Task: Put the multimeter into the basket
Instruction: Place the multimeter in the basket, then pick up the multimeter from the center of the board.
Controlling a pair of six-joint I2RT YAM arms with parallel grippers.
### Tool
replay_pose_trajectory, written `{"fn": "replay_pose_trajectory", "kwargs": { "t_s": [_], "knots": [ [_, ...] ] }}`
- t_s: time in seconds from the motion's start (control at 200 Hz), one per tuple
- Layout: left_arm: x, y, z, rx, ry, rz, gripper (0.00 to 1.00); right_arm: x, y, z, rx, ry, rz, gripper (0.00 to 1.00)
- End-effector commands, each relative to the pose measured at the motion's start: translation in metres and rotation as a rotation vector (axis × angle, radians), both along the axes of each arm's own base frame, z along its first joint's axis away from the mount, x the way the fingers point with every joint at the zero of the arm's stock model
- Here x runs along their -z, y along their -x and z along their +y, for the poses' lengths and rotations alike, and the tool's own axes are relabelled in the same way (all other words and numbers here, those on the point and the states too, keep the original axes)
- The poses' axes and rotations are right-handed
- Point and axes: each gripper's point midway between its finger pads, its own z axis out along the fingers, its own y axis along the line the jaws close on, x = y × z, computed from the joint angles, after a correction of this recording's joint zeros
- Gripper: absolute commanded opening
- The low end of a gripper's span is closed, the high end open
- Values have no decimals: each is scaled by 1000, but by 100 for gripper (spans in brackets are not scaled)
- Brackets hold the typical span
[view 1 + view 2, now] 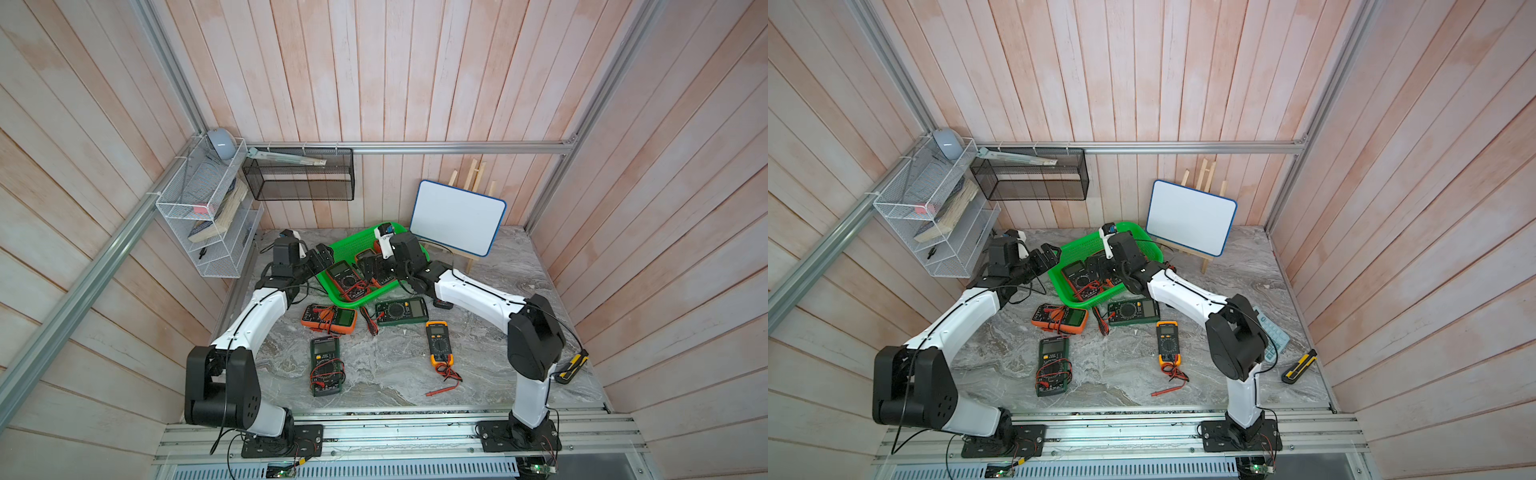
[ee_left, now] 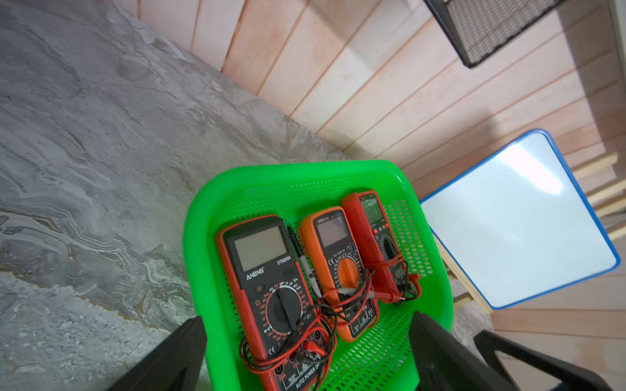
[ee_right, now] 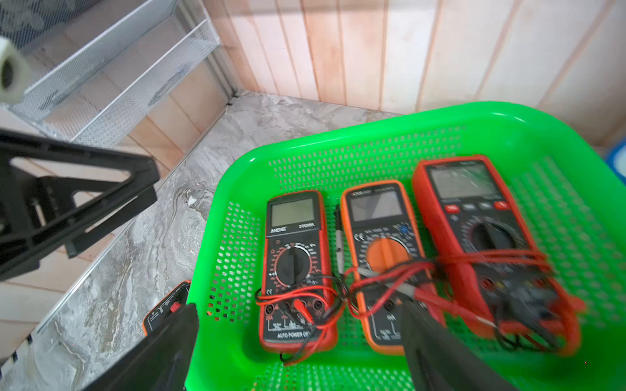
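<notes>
**Status.** The basket (image 1: pixel 348 246) sits at the far middle of the table (image 1: pixel 395 374). Three meters lie face up, side by side on its floor: black-and-red multimeter (image 2: pixel 271 287), orange-cased multimeter (image 2: pixel 338 267) and red multimeter (image 2: pixel 376 237). Four lie on the table near of it: orange multimeter (image 1: pixel 330 318), green multimeter (image 1: pixel 401 311), second green multimeter (image 1: pixel 326 365) and yellow multimeter (image 1: pixel 438 343).

The right claw (image 3: pixel 299 308) hangs over the basket's contents, jaws wide apart and empty. The left claw (image 2: pixel 309 318), also apart and empty, is at the basket's left rim.

**Step in hand (judged).** Withdraw the right claw, then make the next pick.

1. Lift straight up before moving sideways. The lead loops on the meters below could snag a finger.
2. Take the orange multimeter, just near of the basket's near rim, with the left claw.
3. Grip across the narrow width of the case, clear of the wound leads.
4. Set it down on the bare floor at the basket's far side.
5. Keep clear of the right claw, which is near.
</notes>
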Motion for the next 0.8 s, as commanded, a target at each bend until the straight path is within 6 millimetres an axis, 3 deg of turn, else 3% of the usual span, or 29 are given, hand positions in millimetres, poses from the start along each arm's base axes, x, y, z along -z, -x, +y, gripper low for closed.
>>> {"fn": "replay_pose_trajectory", "kwargs": {
  "t_s": [0.0, 0.32, 0.515, 0.65, 0.795],
  "knots": [
    [14, 22, -14, 57, -40, 41, 100, 17, 13, -34, 101, 14, 60, 98],
    [33, 77, -57, 152, -72, 77, 100, 81, 89, -117, 231, 111, 268, 98],
    [49, 100, -71, 169, -49, 111, 100, 114, 128, -159, 296, 184, 362, 98],
    [60, 108, -75, 172, -51, 125, 100, 118, 142, -173, 311, 192, 384, 98],
    [70, 109, -79, 194, -86, 156, 99, 112, 144, -166, 294, 141, 391, 98]
  ]
}}
